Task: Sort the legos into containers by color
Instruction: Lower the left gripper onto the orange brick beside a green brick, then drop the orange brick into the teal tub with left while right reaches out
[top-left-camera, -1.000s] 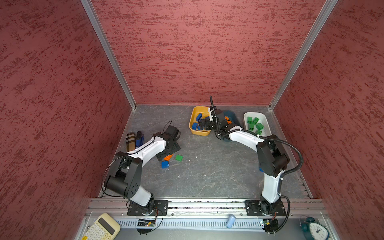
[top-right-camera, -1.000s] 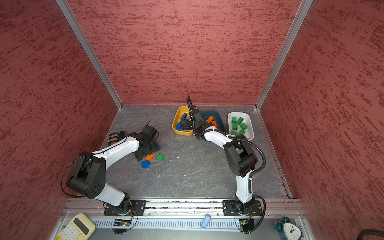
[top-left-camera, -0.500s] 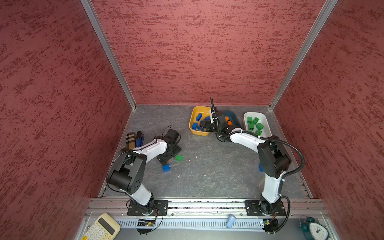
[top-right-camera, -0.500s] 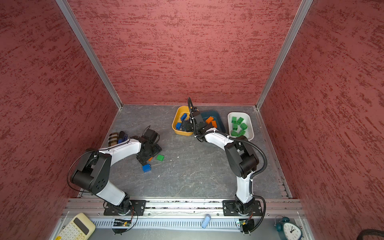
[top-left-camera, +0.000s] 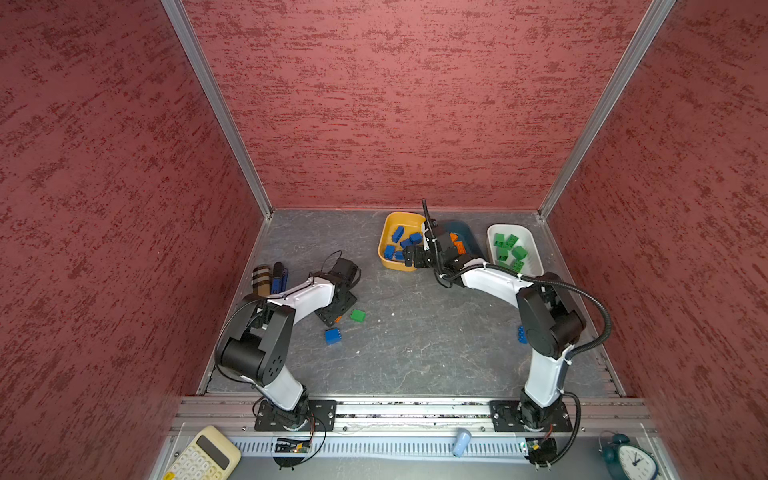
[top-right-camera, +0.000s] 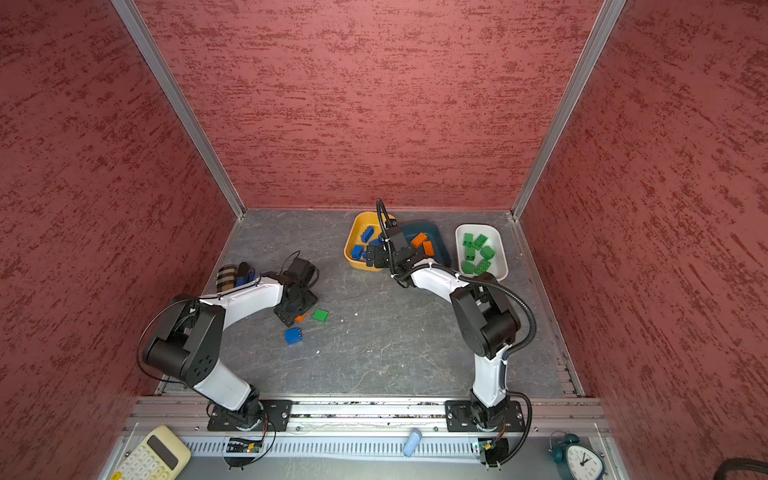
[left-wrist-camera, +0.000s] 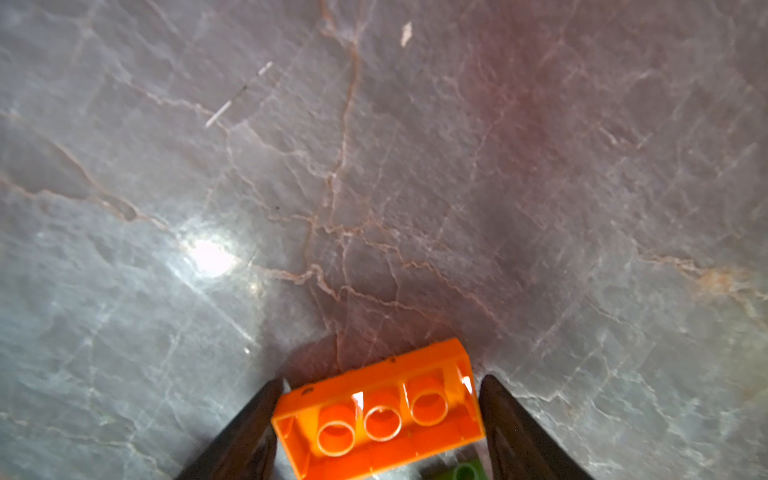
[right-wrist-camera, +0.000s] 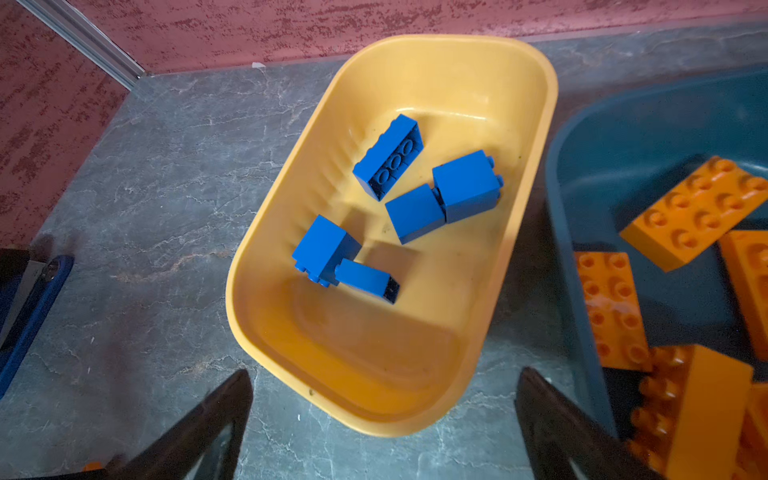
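**Left gripper** (left-wrist-camera: 382, 380): jaws stand at the two short ends of a long orange studded plastic brick (left-wrist-camera: 378, 415). One tip touches a corner of it. Whether they press it cannot be told. The brick's hollow underside, with three round tubes, faces the wrist camera. It sits low over the grey marbled table (top-left-camera: 415, 340), left of centre in both top views.

**Beside it:** a square green plastic brick (top-left-camera: 357, 315) lies just right of the gripper. A square blue plastic brick (top-left-camera: 332, 336) lies loose nearer the front rail.

**Right gripper** (right-wrist-camera: 384, 374): jaws spread wide and empty, above the near end of the yellow rounded plastic tub (right-wrist-camera: 436, 75).

**Yellow tub:** holds five blue bricks (right-wrist-camera: 415, 212).

**Dark teal-blue plastic tub** (right-wrist-camera: 623, 124): just beside the yellow one, holding orange bricks (right-wrist-camera: 698, 212).

**White plastic tub** (top-left-camera: 534, 249): furthest right of the three tubs, holding green bricks (top-left-camera: 509, 249).

**Stray:** another blue brick (top-left-camera: 521, 334) shows on the table, partly hidden by the right arm's elbow.

**Left edge of the table:** dark blue pen-like items (top-left-camera: 278, 276).
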